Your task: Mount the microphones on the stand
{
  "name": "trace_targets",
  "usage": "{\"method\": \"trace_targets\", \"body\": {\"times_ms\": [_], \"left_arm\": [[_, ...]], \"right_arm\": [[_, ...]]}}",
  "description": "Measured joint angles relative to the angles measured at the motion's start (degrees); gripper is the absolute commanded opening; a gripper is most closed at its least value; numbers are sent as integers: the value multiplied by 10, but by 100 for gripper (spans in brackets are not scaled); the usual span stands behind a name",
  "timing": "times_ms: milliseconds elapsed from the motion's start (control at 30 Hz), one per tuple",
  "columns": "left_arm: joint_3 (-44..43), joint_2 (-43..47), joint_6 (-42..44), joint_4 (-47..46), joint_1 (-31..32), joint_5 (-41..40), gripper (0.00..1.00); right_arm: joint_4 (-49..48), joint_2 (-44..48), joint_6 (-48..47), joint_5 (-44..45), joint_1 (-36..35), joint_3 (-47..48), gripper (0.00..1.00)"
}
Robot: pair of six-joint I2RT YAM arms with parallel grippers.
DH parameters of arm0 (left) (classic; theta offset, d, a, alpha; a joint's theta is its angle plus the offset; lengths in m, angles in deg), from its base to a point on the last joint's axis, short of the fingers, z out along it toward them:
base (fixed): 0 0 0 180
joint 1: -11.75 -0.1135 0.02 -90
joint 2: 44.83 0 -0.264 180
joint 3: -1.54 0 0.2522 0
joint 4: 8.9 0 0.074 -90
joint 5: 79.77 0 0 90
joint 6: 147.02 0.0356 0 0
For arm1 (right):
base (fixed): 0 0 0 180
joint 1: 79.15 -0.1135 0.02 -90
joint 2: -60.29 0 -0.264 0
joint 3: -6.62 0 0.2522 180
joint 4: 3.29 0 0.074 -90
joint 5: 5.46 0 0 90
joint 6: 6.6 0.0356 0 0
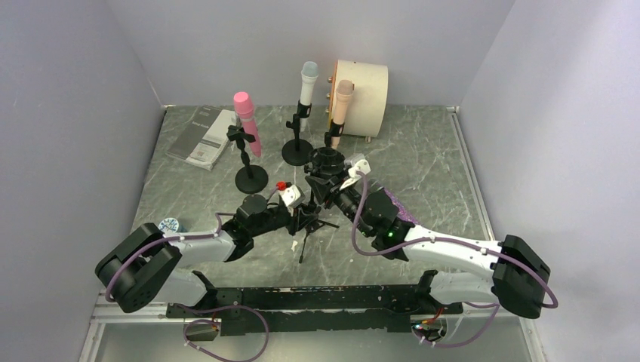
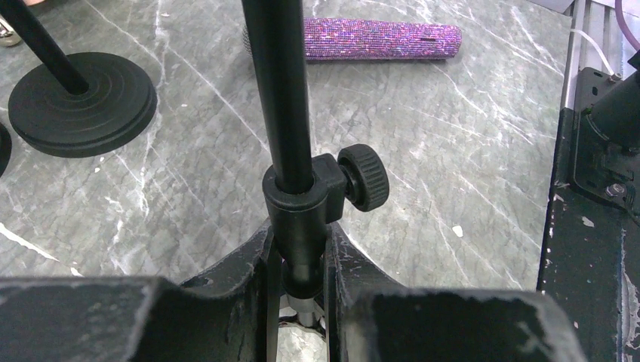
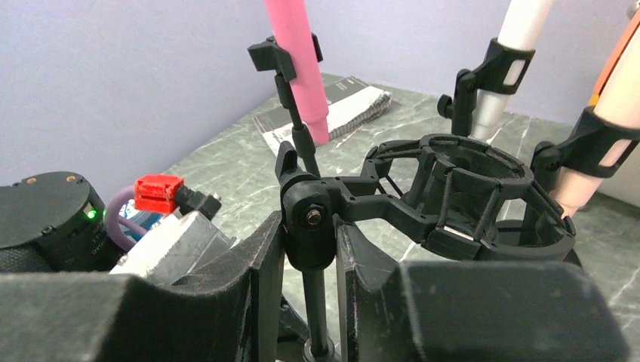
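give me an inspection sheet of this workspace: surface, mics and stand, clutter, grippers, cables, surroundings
surface: grey marbled table, one white speck on it.
job's things: pink microphone, white microphone and peach microphone clipped upright in stands; purple glitter microphone lying flat on the table; tripod stand with an empty shock mount.
clutter: booklet, cream drum, small round blue-and-white item.
grippers: left gripper shut on the tripod stand's pole; right gripper shut on the shock mount's joint.
cables: purple cables loop along both arms.
surroundings: lavender walls on three sides.
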Motion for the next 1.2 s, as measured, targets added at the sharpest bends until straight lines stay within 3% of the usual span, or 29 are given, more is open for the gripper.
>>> {"method": "trace_targets", "body": {"times_ms": [200,500,567,667,767,933,1200], "left_arm": [[0,-3,0,-3,0,5,3],[0,-2,3,-8,0,5,3],[0,-2,3,-9,0,5,8],[0,0,0,-8,0,5,26],[0,24,-2,22,0,13,36],[-3,108,-5,98,2,10,43],[1,163,-21,105,2,-13,46]], "right_arm": [[30,12,-29,-9,2,38,15],[93,15,-85,-98,5,74,11],[99,16,-90,-107,5,77,11],[101,16,-94,-113,6,77,6],[99,16,-101,-132,6,77,2],[87,15,-102,-151,6,77,0],[50,8,-101,-151,6,74,0]]}}
